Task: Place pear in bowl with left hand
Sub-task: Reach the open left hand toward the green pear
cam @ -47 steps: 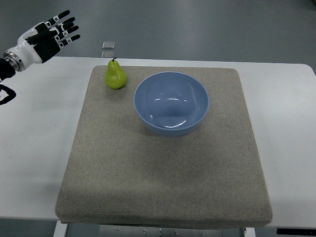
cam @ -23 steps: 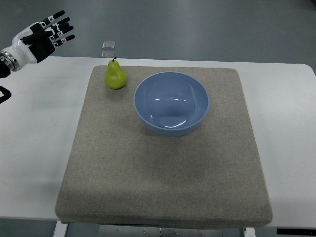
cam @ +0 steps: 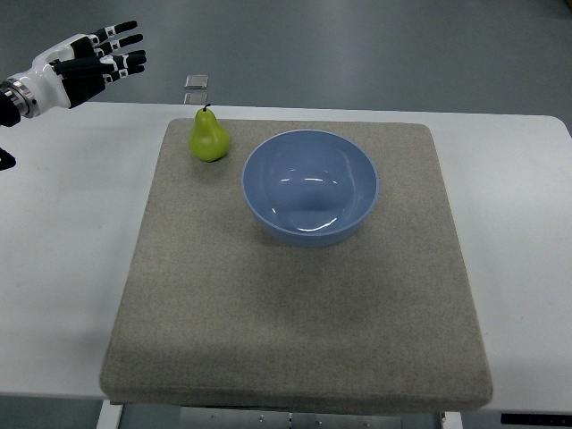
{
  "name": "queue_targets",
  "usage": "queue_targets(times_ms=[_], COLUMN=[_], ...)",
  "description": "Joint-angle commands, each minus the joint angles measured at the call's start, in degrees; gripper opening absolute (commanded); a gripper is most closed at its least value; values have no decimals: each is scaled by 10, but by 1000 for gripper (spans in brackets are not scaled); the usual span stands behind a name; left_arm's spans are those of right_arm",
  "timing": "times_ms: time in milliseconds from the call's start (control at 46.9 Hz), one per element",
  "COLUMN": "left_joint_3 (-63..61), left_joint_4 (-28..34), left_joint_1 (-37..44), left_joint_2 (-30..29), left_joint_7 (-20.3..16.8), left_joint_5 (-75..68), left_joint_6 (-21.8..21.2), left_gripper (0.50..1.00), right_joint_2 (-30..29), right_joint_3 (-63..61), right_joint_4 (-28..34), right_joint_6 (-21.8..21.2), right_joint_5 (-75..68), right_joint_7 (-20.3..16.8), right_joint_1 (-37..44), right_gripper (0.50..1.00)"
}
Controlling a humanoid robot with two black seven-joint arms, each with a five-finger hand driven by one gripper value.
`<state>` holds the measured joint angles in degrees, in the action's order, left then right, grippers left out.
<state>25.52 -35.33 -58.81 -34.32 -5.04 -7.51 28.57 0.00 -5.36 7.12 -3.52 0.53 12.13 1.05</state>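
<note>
One pear (cam: 209, 137) upright on mat (cam: 295, 313), one empty blue bowl (cam: 310, 187) beside, one left robot hand (cam: 85, 64) spread, empty.

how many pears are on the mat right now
1. The pear stands upright at the mat's far left corner, just left of the empty blue bowl and apart from it. Nothing in view could hide another.

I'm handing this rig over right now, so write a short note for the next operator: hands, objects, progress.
Left hand: open, fingers spread, holding nothing, up at the far left corner, apart from the pear.
Right hand: not in view.
Pear: upright on the grey mat, just left of the blue bowl.
Bowl: empty.
Done: nothing yet.
Left: reach the pear, grasp it, lift it, set it in the bowl.
</note>
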Motion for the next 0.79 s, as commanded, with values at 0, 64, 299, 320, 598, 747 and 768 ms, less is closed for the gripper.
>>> queue_targets(times_ms=[0,64,299,320,598,747,768], left_joint_3=[0,0,0,0,-1,-6,-10], left_joint_4=[0,0,0,0,-4,-4,-3], left_joint_1=[-9,-17,-43,-46,-68,-74,-74], left_joint_2=[0,0,2,3,41,72,76], left_joint_7=[-1,-1,-2,-2,-20,-23,-23], left_joint_5=[-56,-104,-253,-271,-490,-604,-618], left_joint_6=[-1,-1,-1,-1,-7,-27,-32], left_gripper=[996,996,996,996,996,996,996], right_joint_2=[0,0,0,0,0,0,0], right_joint_3=[0,0,0,0,0,0,0], right_joint_4=[0,-1,0,0,0,0,0], right_joint_6=[0,0,0,0,0,0,0], right_joint_5=[0,0,0,0,0,0,0], right_joint_7=[0,0,0,0,0,0,0], right_joint_1=[0,0,0,0,0,0,0], right_gripper=[926,926,926,926,926,926,926])
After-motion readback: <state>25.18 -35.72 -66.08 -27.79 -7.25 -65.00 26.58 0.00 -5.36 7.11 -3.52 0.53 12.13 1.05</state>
